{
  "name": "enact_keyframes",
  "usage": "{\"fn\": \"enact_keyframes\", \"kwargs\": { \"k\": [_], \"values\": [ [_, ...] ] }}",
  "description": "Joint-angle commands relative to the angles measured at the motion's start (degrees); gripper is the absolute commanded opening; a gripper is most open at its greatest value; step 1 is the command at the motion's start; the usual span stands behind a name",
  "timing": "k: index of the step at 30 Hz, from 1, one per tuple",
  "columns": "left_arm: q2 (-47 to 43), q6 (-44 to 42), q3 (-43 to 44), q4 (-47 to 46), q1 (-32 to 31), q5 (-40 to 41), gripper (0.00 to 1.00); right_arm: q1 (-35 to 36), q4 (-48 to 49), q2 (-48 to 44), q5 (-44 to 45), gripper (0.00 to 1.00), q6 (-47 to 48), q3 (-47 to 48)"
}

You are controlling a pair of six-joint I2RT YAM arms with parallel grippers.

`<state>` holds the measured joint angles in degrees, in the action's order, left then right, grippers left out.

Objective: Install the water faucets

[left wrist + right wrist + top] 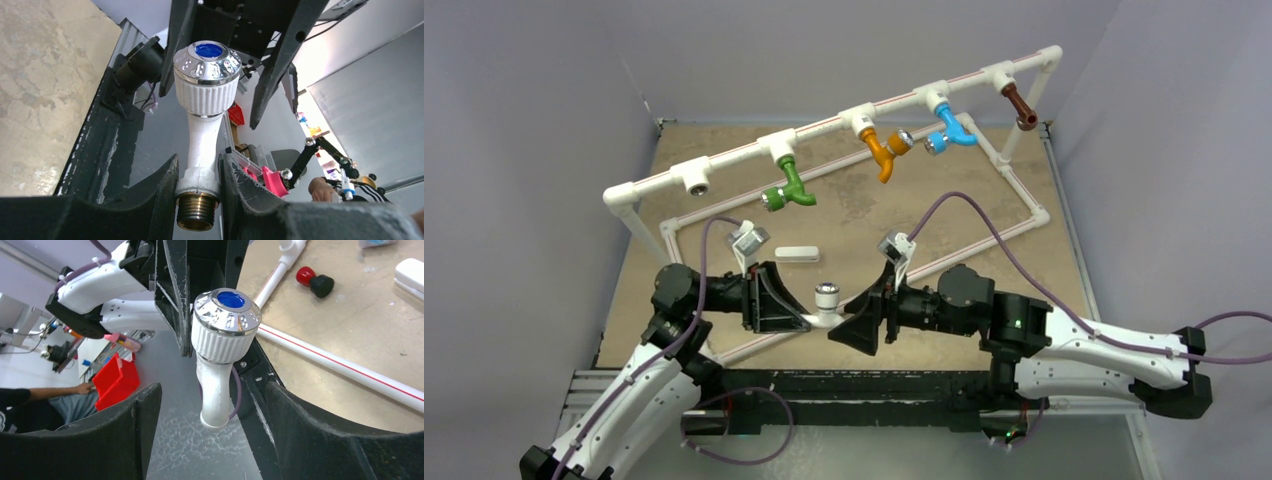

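A white faucet (pixel 826 296) with a silvery cap hangs between my two grippers near the table's front edge. My left gripper (pixel 805 319) is shut on it; in the left wrist view the jaws clamp the white collar (pixel 198 181) just above the brass thread, and the faucet (pixel 205 125) stands up from them. My right gripper (pixel 851 316) is open; in the right wrist view (pixel 212 390) the faucet's spout (pixel 216 390) sits between the spread jaws without touching them. Green (pixel 789 190), orange (pixel 881 150), blue (pixel 950 130) and brown (pixel 1021 106) faucets hang from the white pipe rack (pixel 734 158).
The leftmost T fitting (pixel 696 181) on the rack holds no faucet. A small white bar (pixel 796 253) lies on the brown board. A red-and-black piece (pixel 315 281) lies beside the rack's low front pipe (pixel 345 367). Grey walls close in on both sides.
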<state>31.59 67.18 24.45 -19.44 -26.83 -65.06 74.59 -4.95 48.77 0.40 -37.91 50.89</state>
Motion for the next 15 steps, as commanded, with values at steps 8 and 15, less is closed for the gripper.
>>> {"fn": "enact_keyframes", "kwargs": {
  "k": [8,15],
  "values": [
    [-0.32,8.55,-1.13,-16.48,-0.33,-2.42,0.0,0.21,10.43,1.78,-5.46,0.69,3.69,3.08],
    [0.49,11.91,-2.77,-21.64,-0.35,-1.73,0.0,0.21,12.33,3.81,-5.19,0.62,3.97,3.85]
  ]
}}
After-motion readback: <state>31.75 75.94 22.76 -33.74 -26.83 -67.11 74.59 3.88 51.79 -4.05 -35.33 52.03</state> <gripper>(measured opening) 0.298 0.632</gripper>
